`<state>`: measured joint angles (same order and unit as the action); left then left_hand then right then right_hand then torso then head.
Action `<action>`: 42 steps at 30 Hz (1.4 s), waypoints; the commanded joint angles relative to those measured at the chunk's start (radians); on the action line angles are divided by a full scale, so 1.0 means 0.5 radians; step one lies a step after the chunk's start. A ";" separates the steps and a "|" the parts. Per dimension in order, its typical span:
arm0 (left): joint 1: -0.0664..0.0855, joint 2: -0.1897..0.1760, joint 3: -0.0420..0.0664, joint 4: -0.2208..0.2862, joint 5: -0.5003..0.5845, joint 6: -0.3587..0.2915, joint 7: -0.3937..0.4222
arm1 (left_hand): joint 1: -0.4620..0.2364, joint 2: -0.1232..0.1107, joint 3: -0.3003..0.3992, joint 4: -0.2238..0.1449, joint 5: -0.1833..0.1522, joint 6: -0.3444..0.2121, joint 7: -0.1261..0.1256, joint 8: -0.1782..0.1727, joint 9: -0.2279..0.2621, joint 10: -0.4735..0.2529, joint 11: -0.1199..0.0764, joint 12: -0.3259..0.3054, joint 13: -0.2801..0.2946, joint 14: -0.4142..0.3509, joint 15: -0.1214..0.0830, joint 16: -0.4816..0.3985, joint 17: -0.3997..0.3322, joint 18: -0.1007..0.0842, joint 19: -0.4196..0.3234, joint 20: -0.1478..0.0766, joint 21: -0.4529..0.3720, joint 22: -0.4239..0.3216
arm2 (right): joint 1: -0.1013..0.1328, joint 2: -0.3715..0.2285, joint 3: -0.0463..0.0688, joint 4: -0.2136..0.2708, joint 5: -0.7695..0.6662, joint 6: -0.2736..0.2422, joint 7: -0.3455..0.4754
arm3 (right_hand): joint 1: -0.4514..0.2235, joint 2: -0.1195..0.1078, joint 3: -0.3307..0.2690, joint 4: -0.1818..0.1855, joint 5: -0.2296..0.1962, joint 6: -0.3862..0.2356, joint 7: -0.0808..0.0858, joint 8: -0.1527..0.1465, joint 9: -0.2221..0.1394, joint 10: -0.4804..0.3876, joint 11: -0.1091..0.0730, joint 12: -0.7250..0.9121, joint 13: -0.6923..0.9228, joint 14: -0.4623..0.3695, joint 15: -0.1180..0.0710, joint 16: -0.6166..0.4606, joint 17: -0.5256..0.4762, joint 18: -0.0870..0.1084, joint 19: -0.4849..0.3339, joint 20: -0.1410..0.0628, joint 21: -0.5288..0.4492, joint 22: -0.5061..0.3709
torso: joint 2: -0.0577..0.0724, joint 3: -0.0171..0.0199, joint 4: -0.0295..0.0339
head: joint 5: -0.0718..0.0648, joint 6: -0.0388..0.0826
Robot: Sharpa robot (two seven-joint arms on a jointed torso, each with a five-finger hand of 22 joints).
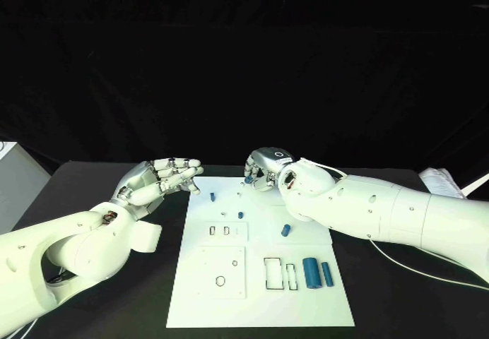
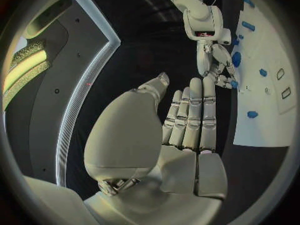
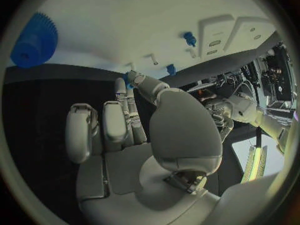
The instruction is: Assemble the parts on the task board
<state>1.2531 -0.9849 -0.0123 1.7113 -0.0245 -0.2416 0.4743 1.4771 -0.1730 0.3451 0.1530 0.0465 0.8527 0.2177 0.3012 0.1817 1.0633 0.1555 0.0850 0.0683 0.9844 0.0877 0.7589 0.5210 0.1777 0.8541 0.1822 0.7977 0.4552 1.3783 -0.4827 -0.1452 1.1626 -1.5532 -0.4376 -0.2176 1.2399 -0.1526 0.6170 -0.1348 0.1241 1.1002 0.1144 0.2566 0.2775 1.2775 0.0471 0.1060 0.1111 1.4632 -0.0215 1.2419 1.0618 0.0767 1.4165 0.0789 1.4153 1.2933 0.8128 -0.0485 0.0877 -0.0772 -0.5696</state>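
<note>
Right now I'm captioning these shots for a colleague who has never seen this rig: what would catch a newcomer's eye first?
The white task board in the middle of the black table draws the eye, with small blue parts scattered on it and two larger blue cylinders near its front right corner. At the board's far edge the right hand pinches a small blue part in its fingertips. The left hand hovers beside the board's far left corner, fingers apart, holding nothing.

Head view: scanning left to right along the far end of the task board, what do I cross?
Left hand, open beside the board → small blue part standing on the task board → right hand, pinching a blue part over the board's far edge.
</note>
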 commanded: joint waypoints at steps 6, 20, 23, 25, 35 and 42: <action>0.006 0.006 0.003 0.004 -0.012 0.040 0.006 | -0.015 -0.004 0.006 0.000 0.005 0.009 0.000 -0.015 0.003 0.005 0.000 -0.015 0.003 -0.010 0.000 0.017 0.003 0.002 -0.026 0.003 0.017 0.008 | -0.002 0.026 0.001 -0.023 -0.013 0.020 -0.003 | 0.001 0.006 0.005 0.015 0.009 -0.002 0.005 0.010 0.060 -0.002 0.009 -0.001 0.004 0.049 -0.010 0.015 0.004 -0.038 0.016 0.003 0.010 0.006 | 0.001 -0.0002 -0.003 | 0.007 -0.003; 0.012 0.009 0.005 0.004 -0.012 0.041 0.003 | -0.015 -0.004 0.006 0.000 0.005 0.009 0.000 -0.015 0.003 0.005 0.000 -0.015 0.003 -0.010 0.000 0.017 0.003 0.002 -0.026 0.003 0.017 0.008 | -0.013 0.067 0.000 -0.051 0.002 0.055 0.008 | -0.001 0.004 0.006 0.018 0.005 -0.010 0.007 0.010 0.064 -0.006 0.011 -0.006 0.005 0.047 -0.008 0.015 0.000 -0.037 0.014 0.005 0.008 0.003 | 0.000 -0.0022 0.002 | 0.013 -0.020; 0.014 0.010 0.005 0.005 -0.012 0.042 0.003 | -0.015 -0.004 0.006 0.000 0.005 0.009 0.000 -0.015 0.003 0.005 0.000 -0.015 0.003 -0.010 0.000 0.017 0.003 0.002 -0.026 0.003 0.017 0.008 | -0.016 0.071 -0.001 -0.052 0.007 0.058 0.009 | -0.002 0.003 0.007 0.020 -0.002 -0.016 0.009 0.010 0.068 -0.009 0.013 -0.009 0.006 0.046 -0.006 0.015 -0.002 -0.036 0.011 0.006 0.006 -0.001 | 0.000 -0.0036 0.002 | 0.012 -0.021; 0.016 0.010 0.006 0.006 -0.011 0.043 0.003 | -0.015 -0.004 0.008 -0.002 0.005 0.009 0.000 -0.016 0.004 0.005 0.000 -0.015 0.003 -0.011 0.000 0.019 0.003 0.002 -0.029 0.003 0.020 0.011 | -0.018 0.074 -0.001 -0.052 0.010 0.062 0.008 | -0.002 0.003 0.007 0.020 -0.002 -0.016 0.009 0.010 0.068 -0.009 0.013 -0.009 0.006 0.046 -0.006 0.015 -0.002 -0.036 0.011 0.006 0.006 -0.001 | 0.000 -0.0019 0.001 | 0.012 -0.023; 0.021 0.009 0.006 0.008 -0.011 0.046 0.002 | -0.015 -0.004 0.008 -0.002 0.005 0.009 0.000 -0.016 0.004 0.005 0.000 -0.015 0.003 -0.011 0.000 0.019 0.003 0.002 -0.029 0.003 0.020 0.011 | -0.024 0.101 -0.002 -0.090 0.010 0.065 0.002 | -0.002 0.001 0.009 0.022 -0.006 -0.024 0.011 0.010 0.072 -0.013 0.015 -0.013 0.007 0.044 -0.004 0.013 -0.007 -0.035 0.007 0.007 0.003 -0.006 | -0.002 -0.0019 0.008 | 0.020 -0.029; 0.023 0.009 0.007 0.007 -0.010 0.048 0.001 | -0.015 -0.004 0.008 -0.002 0.005 0.009 0.000 -0.016 0.004 0.005 0.000 -0.015 0.003 -0.011 0.000 0.019 0.003 0.002 -0.029 0.003 0.020 0.011 | -0.025 0.110 -0.002 -0.116 0.003 0.058 -0.004 | -0.001 0.000 0.012 0.022 -0.007 -0.031 0.013 0.009 0.074 -0.017 0.017 -0.016 0.007 0.041 -0.003 0.006 -0.019 -0.033 0.001 0.008 -0.002 -0.015 | -0.004 -0.0021 0.007 | 0.021 -0.031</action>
<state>1.2626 -0.9821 -0.0101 1.7121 -0.0262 -0.2369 0.4702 1.4771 -0.1730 0.3450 0.1531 0.0465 0.8527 0.2177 0.2953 0.1823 1.0633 0.1555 0.0811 0.0690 0.9844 0.0878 0.7636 0.5215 0.1776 0.8452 0.1840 0.8037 0.4594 1.3665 -0.4298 -0.1460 1.1063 -1.5444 -0.4196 -0.2181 1.2413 -0.1545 0.6226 -0.1291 0.1172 1.0879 0.1194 0.2579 0.2868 1.2722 0.0524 0.1011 0.1134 1.4632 -0.0215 1.2458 1.0531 0.0768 1.4164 0.0789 1.4152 1.2867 0.8113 -0.0497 0.0915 -0.0673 -0.5849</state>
